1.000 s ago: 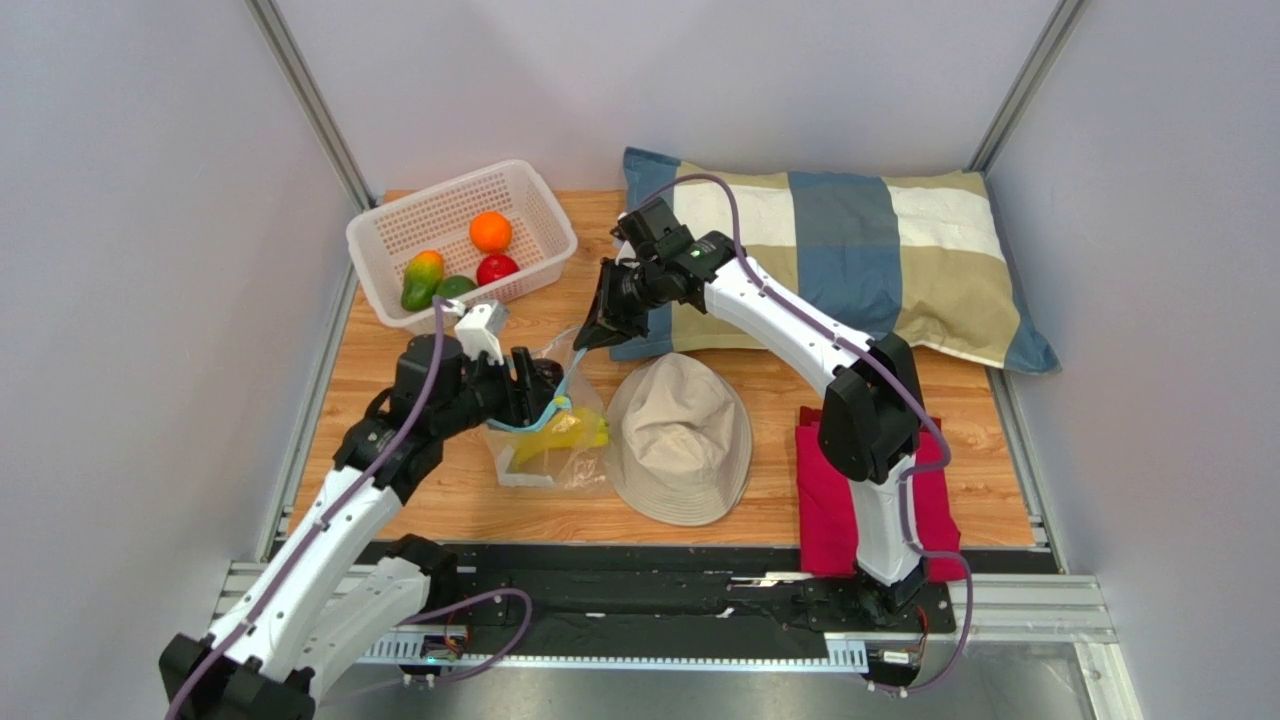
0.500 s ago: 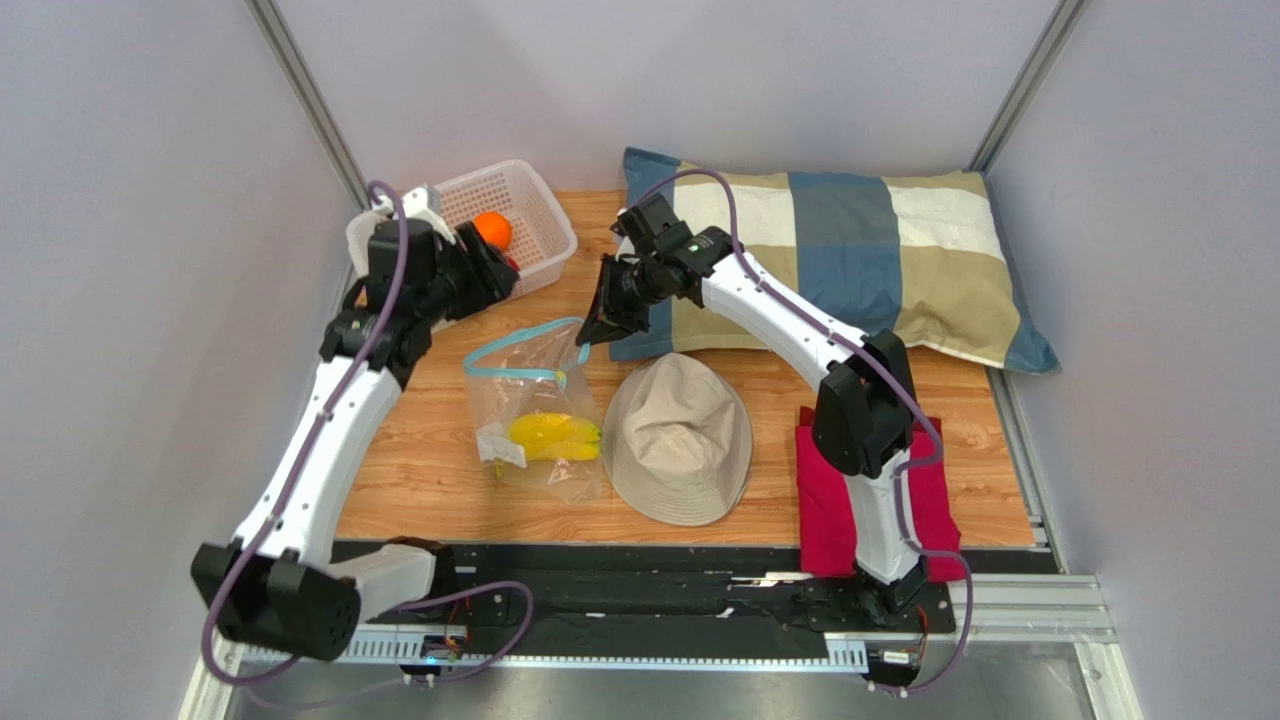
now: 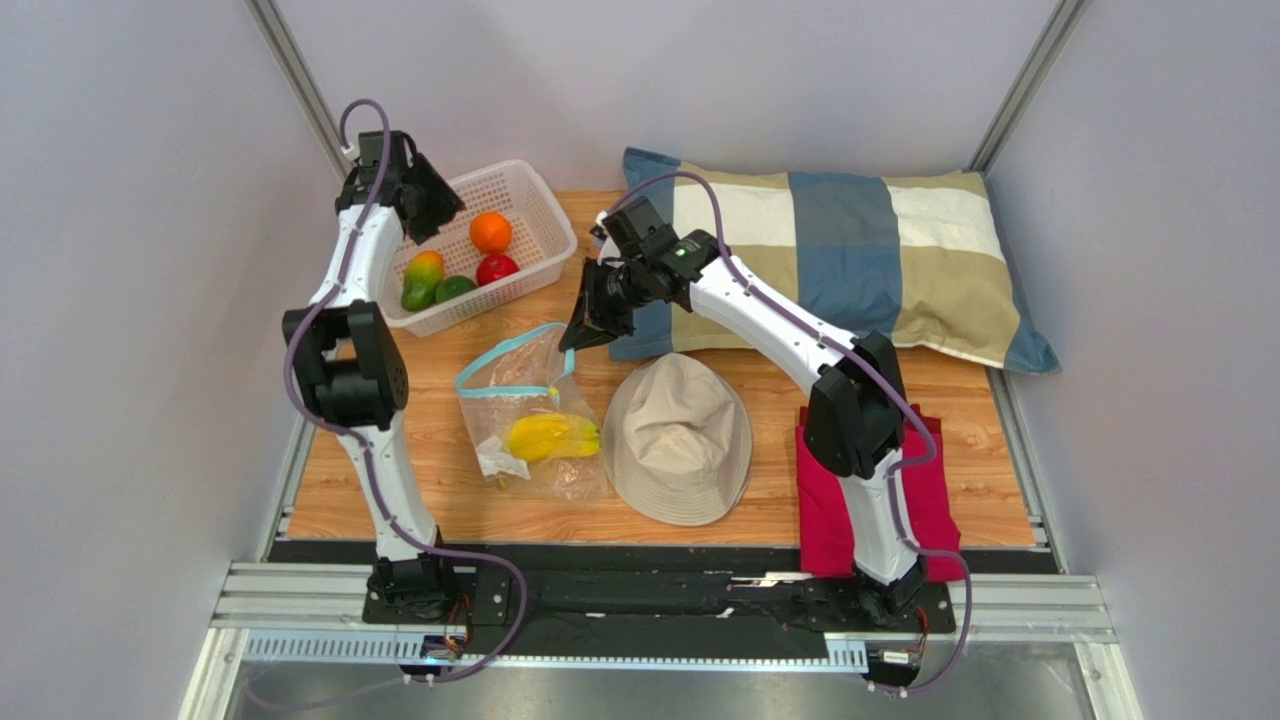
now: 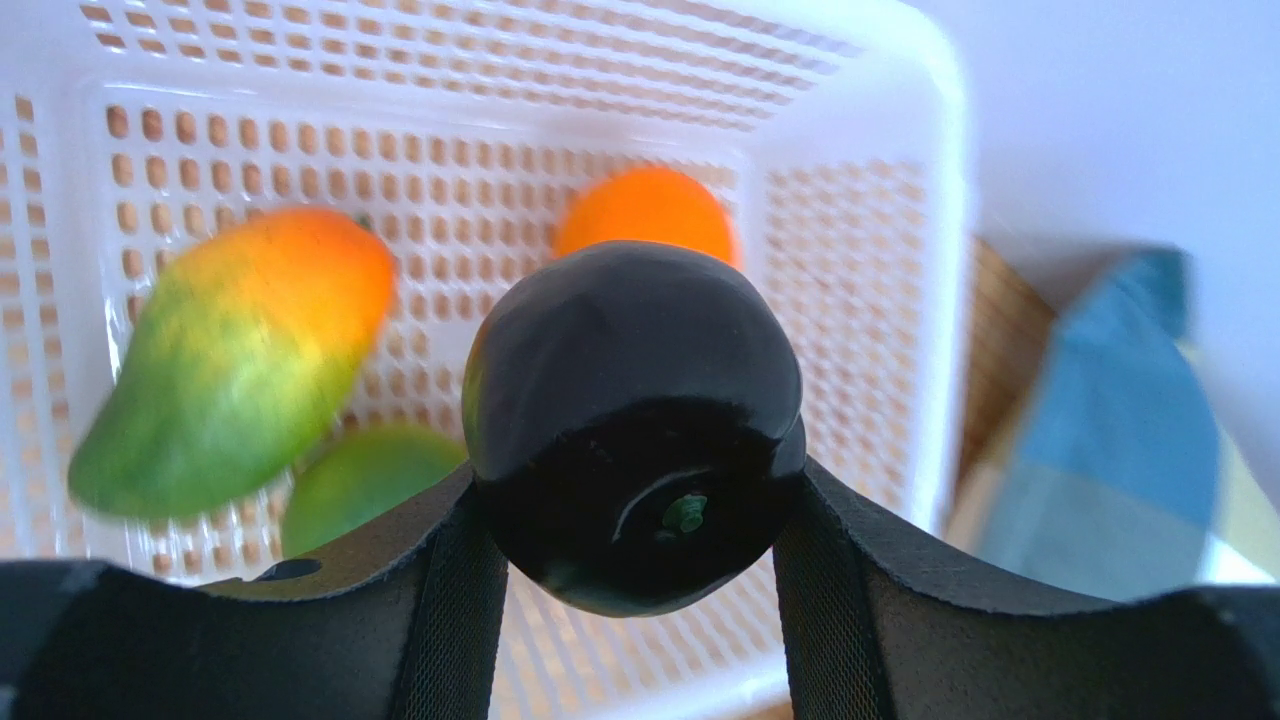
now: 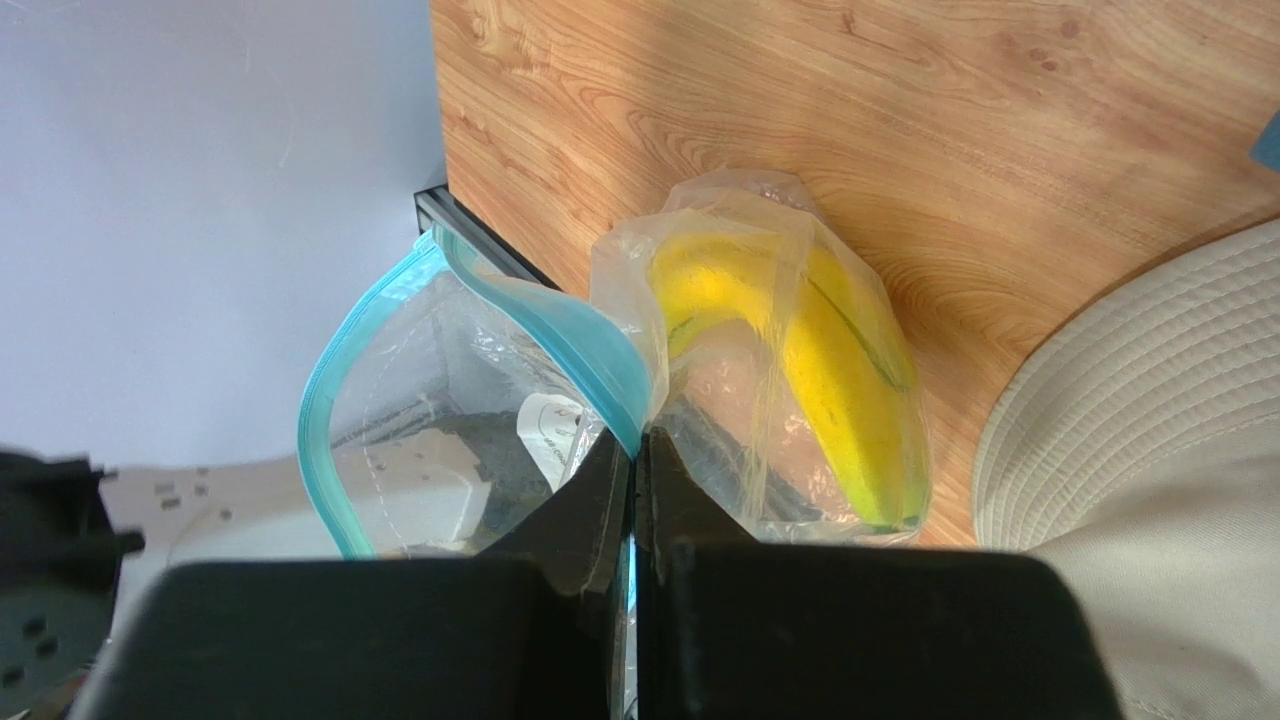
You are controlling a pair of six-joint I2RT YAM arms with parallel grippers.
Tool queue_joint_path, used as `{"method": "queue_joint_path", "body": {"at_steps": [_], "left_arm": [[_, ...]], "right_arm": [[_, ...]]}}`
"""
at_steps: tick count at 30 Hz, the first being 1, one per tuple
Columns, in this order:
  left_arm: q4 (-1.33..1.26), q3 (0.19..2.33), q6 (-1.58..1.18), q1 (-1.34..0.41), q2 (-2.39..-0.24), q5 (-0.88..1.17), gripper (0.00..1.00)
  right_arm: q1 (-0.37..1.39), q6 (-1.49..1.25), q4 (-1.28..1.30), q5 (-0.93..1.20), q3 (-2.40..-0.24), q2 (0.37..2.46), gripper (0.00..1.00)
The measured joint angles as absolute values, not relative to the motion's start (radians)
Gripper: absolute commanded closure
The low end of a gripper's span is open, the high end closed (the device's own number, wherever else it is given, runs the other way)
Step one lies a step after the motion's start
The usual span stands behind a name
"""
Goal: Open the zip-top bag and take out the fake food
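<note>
The clear zip-top bag (image 3: 529,408) lies open on the table left of the hat, its blue zip strip (image 5: 549,323) spread wide. Yellow bananas (image 3: 550,437) remain inside it (image 5: 819,360). My right gripper (image 3: 573,336) is shut on the bag's zip edge and holds it up; it also shows in the right wrist view (image 5: 637,450). My left gripper (image 3: 409,183) is over the white basket (image 3: 529,213), shut on a dark round fruit (image 4: 631,420). In the basket lie an orange (image 3: 490,231), a red apple (image 3: 498,269), a mango (image 4: 233,353) and a green piece (image 4: 368,473).
A beige hat (image 3: 678,435) lies right of the bag. A checked pillow (image 3: 857,248) is at the back right. A red cloth (image 3: 834,510) lies under the right arm. Grey walls stand close on both sides.
My left arm has swung from the bag back to the basket with the dark fruit. The bag has settled flatter. The right gripper has kept its hold and shifted slightly left.
</note>
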State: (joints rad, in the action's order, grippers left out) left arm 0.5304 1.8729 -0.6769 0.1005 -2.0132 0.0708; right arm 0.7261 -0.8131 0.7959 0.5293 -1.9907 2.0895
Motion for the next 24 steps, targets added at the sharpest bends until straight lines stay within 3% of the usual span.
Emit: {"method": "queue_joint_path", "body": {"at_steps": [2,3,6,8,9,11,19,24], "left_arm": [[0.553,1.957,-0.677,0.115,-2.122,0.073,0.83],[0.567,1.99,-0.676,0.122,-2.173,0.073,0.6],[0.601,2.024,-0.676,0.132,-2.26,0.073,0.36],[0.635,2.039,-0.674,0.131,-2.293,0.073,0.28],[0.645,2.042,-0.67,0.13,-2.3,0.073,0.09],[0.661,2.047,-0.657,0.127,-2.303,0.076,0.01],[0.751,2.09,-0.574,0.125,-2.247,0.068,0.03],[0.775,1.842,-0.555,0.117,-1.947,0.092,0.07]], "right_arm": [[0.726,-0.812,0.796,0.53,-1.991,2.09,1.0],[0.726,-0.81,0.795,0.53,-1.991,2.09,1.0],[0.726,-0.81,0.795,0.533,-1.991,2.092,1.0],[0.726,-0.81,0.795,0.533,-1.991,2.093,1.0],[0.725,-0.809,0.794,0.533,-1.991,2.093,1.0],[0.725,-0.805,0.794,0.533,-1.991,2.093,1.0],[0.725,-0.784,0.796,0.532,-1.991,2.093,1.0],[0.725,-0.772,0.796,0.521,-1.991,2.093,1.0]]}}
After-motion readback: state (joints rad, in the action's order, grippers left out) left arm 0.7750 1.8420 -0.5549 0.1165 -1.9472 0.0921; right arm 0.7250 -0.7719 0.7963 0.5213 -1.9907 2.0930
